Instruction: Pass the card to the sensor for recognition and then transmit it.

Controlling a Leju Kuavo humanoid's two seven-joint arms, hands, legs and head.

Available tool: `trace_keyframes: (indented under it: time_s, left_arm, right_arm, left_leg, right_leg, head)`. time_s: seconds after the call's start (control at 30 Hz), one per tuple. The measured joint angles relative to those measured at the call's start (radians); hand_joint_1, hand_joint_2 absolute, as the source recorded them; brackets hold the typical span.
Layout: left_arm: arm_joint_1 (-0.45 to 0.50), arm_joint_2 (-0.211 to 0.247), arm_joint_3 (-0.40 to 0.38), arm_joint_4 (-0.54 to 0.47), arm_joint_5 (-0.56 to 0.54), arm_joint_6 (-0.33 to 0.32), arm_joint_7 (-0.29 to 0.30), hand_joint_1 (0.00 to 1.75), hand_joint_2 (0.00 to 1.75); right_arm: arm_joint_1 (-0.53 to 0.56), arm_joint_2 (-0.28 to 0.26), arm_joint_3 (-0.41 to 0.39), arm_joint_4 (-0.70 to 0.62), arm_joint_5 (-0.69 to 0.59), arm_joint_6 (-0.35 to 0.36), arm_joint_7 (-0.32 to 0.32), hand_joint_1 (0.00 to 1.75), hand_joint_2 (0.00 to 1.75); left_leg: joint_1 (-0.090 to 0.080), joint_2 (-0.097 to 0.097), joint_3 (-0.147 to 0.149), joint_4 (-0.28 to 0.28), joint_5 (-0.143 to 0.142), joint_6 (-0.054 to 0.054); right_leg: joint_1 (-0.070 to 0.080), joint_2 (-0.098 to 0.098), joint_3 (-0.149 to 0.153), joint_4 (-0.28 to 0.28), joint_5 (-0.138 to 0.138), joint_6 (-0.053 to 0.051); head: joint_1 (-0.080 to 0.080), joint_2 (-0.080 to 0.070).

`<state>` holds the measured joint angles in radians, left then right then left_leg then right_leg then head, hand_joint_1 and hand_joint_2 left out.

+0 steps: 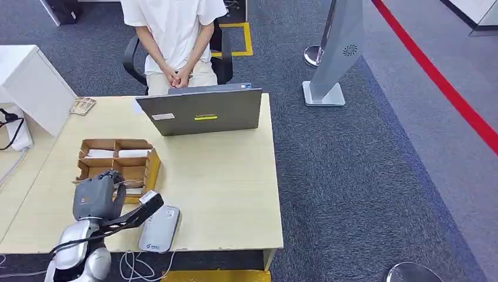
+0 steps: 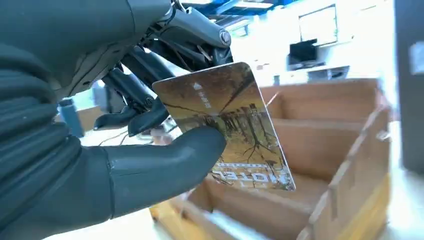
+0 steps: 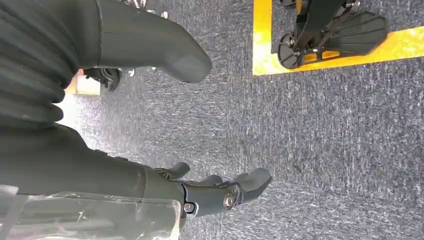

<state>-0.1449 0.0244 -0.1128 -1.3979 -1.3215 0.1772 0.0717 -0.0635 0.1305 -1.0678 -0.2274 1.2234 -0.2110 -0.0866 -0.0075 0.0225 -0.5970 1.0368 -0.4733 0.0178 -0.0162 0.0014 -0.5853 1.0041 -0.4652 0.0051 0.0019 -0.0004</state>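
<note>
My left hand [image 1: 98,195] hovers over the front edge of the cardboard card box [image 1: 152,165] on the table. It pinches a card [image 2: 230,122] with a brown tree picture between thumb [image 2: 165,160] and fingers, just above the box compartments [image 2: 320,150]. The white-and-grey card sensor [image 1: 160,228] lies flat near the table's front edge, just right of my left forearm. My right hand [image 3: 210,192] hangs beside my body over the carpet, fingers apart and holding nothing.
A grey laptop [image 1: 199,110] stands open at the table's far side, with a person [image 1: 174,35] seated behind it. A white cabinet [image 1: 29,82] is at the far left. A grey kiosk stand [image 1: 337,53] stands on the carpet to the right.
</note>
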Motion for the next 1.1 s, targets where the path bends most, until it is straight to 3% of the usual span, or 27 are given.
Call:
trace_keyframes:
  time_s: [0.23, 0.6, 0.8, 0.97, 1.03, 1.1]
  left_arm:
    - [0.000, 0.050, -0.085, -0.182, 0.065, -0.132, -0.016, 1.75, 1.75]
    - [-0.001, 0.089, -0.134, -0.275, 0.076, -0.148, -0.017, 1.75, 1.75]
    - [-0.019, 0.148, -0.181, -0.338, 0.202, -0.214, -0.055, 1.75, 1.75]
    - [-0.139, 0.158, -0.201, -0.387, 0.094, -0.172, 0.050, 1.75, 1.75]
    - [-0.210, 0.145, -0.201, -0.366, 0.009, -0.104, 0.097, 1.75, 1.75]
    - [-0.284, 0.133, -0.197, -0.294, -0.042, -0.018, 0.102, 1.75, 1.75]
  right_arm:
    - [0.001, 0.005, -0.021, 0.000, -0.006, -0.003, 0.009, 0.00, 1.75]
    - [0.000, 0.008, -0.037, 0.000, -0.006, -0.003, 0.011, 0.00, 1.75]
    - [0.001, 0.011, -0.044, 0.000, -0.013, -0.002, 0.024, 0.00, 1.75]
    - [-0.001, 0.013, -0.044, 0.000, 0.034, 0.011, 0.024, 0.00, 1.75]
    - [-0.002, 0.014, -0.037, 0.000, 0.060, 0.017, 0.021, 0.00, 1.75]
    - [-0.005, 0.014, -0.030, 0.000, 0.084, 0.024, 0.019, 0.00, 1.75]
  left_leg:
    - [0.000, 0.000, 0.000, 0.000, 0.000, 0.000]
    - [0.000, 0.000, 0.000, 0.000, 0.000, 0.000]
    - [0.000, 0.000, 0.000, 0.000, 0.000, 0.000]
    - [0.000, -0.002, 0.000, 0.000, 0.001, 0.000]
    - [0.000, -0.002, 0.000, 0.000, 0.002, 0.000]
    - [0.000, -0.002, 0.000, 0.000, 0.003, 0.001]
  right_leg:
    - [0.000, 0.000, 0.000, 0.000, 0.000, 0.000]
    - [0.000, 0.000, 0.000, 0.000, 0.000, 0.000]
    - [0.000, 0.000, 0.000, 0.000, 0.000, 0.000]
    - [0.000, -0.002, 0.000, 0.000, 0.000, 0.000]
    - [0.000, -0.002, 0.000, 0.000, 0.001, 0.000]
    - [0.000, -0.002, 0.001, 0.000, 0.002, 0.000]
  head:
    - [0.000, 0.000]
    - [0.000, 0.000]
    - [0.000, 0.000]
    - [0.000, 0.000]
    - [0.000, 0.000]
    - [0.000, 0.000]
